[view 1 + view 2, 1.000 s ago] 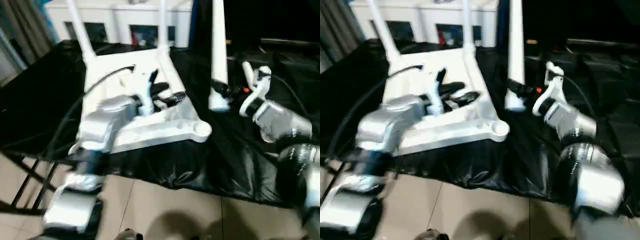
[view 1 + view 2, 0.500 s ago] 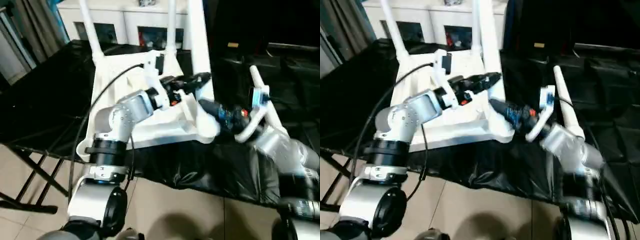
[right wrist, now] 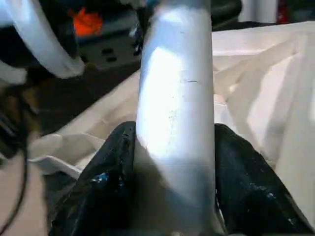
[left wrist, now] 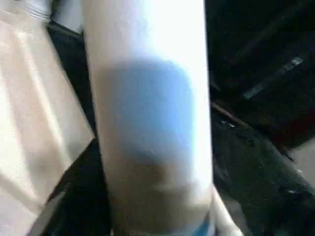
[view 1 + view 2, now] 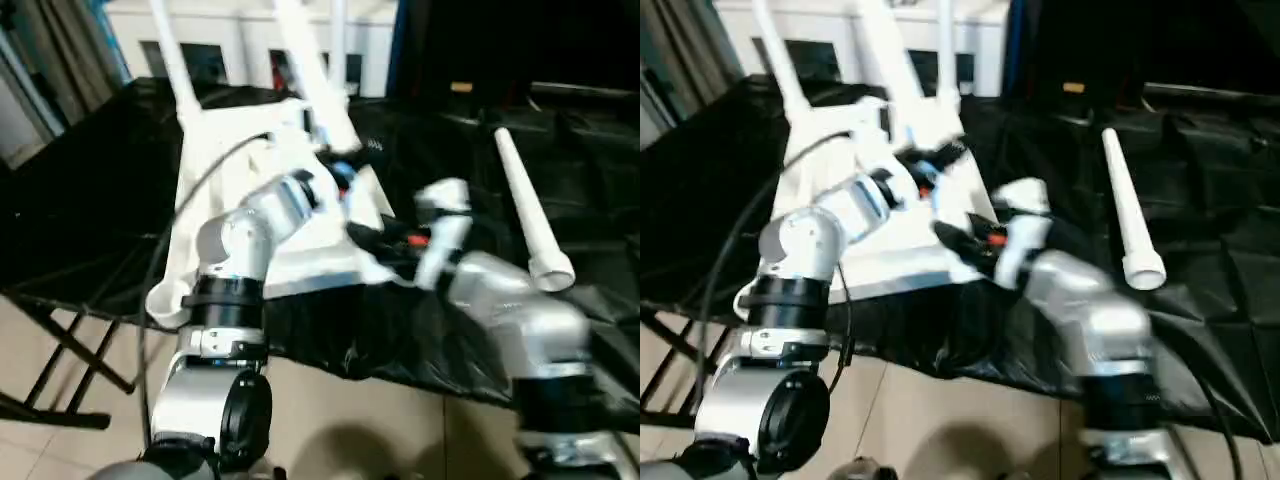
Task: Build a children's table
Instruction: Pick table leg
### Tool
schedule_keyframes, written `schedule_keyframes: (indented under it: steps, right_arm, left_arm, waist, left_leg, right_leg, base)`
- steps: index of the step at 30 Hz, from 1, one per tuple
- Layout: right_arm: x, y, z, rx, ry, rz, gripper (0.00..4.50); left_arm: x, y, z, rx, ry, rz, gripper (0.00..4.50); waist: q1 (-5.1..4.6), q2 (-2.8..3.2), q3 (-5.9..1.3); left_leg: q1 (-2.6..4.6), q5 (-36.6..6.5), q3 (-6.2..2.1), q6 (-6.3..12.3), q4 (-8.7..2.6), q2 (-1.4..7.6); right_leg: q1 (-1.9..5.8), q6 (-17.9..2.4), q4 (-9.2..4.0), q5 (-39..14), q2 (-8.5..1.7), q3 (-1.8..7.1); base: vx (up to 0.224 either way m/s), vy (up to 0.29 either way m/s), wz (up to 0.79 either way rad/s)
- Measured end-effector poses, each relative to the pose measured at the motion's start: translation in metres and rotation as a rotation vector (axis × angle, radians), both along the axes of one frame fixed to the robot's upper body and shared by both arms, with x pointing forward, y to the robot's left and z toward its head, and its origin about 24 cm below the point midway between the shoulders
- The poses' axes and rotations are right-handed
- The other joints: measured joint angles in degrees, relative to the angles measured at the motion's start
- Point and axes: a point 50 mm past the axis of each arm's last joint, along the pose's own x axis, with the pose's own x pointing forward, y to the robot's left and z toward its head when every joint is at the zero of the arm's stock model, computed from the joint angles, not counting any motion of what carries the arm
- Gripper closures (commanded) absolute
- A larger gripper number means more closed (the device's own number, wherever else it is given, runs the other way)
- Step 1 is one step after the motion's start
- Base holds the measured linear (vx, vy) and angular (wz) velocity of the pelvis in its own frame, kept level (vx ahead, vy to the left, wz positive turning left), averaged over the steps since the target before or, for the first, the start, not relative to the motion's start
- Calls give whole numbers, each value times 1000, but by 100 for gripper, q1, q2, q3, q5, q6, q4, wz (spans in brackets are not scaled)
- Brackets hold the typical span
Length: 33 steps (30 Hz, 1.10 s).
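Two grippers meet at the upturned tabletop (image 5: 215, 190) on the black-covered work table (image 5: 80, 200): right gripper (image 3: 172, 162) clamps a white leg (image 3: 174, 98), left gripper's (image 5: 335, 165) grip unclear, spare leg (image 5: 527, 212) lying apart.

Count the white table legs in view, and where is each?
4. Two stand upright at the far corners of the upside-down tabletop: far-left leg, far-right leg. A tilted leg is at the near-right corner, gripped by the right claw. A loose leg lies on the black table.
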Motion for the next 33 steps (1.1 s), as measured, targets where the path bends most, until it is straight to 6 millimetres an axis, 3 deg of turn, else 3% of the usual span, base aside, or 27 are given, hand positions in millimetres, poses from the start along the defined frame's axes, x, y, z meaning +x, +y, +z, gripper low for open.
schedule_keyframes:
  steps: [7, 14, 15, 22, 28, 33]
  right_arm:
    - [-1, 18, 5, -66, -57, -53, 261]
    - [-2, 21, 8, -80, -76, -67, 261]
    - [-1, 20, 8, -68, -74, -69, 226]
    - [5, -9, 29, 54, -46, 37, 149]
    - [12, -45, 56, 109, 16, 216, 144]
    - [9, -51, 57, 85, 61, 319, 144]
  left_arm:
    - [4, 9, 1, 2, 14, 117, 184]
    - [3, 7, 4, -24, -16, 92, 238]
    - [3, 6, 5, -27, -28, 84, 246]
    - [-2, -6, 16, 53, -181, -126, 263]
    - [-10, -11, 23, 53, -236, -357, 263]
    - [-11, -14, 28, 51, -265, -413, 263]
  waist:
    - [3, -7, -4]
    - [-3, -7, -4]
    - [-2, -7, -4]
    - [2, -6, -3]
    - [18, -8, -4]
    - [10, -9, -5]
  left_leg:
    - [-23, -5, 1, 15, -27, -10]
    - [-24, -4, 2, 22, -27, -10]
    - [-24, -7, 2, 16, -27, -10]
    - [-20, -5, 4, 15, -19, -12]
    - [-13, 12, 7, 41, -16, -10]
    - [-13, 12, 10, 42, -11, -9]
  right_leg:
    - [-6, -22, -45, 25, 0, 0]
    - [-7, -23, -46, 26, 0, 1]
    - [-7, -25, -46, 27, 0, 1]
    - [-1, -23, -44, 41, -1, 8]
    - [1, -25, -34, 42, 0, 10]
    - [-2, -26, -26, 42, 0, 11]
  base:
    - [0, 0, 0]
    - [0, 0, 0]
    - [0, 0, 0]
    - [0, 0, 0]
    - [0, 0, 0]
    - [0, 0, 0]
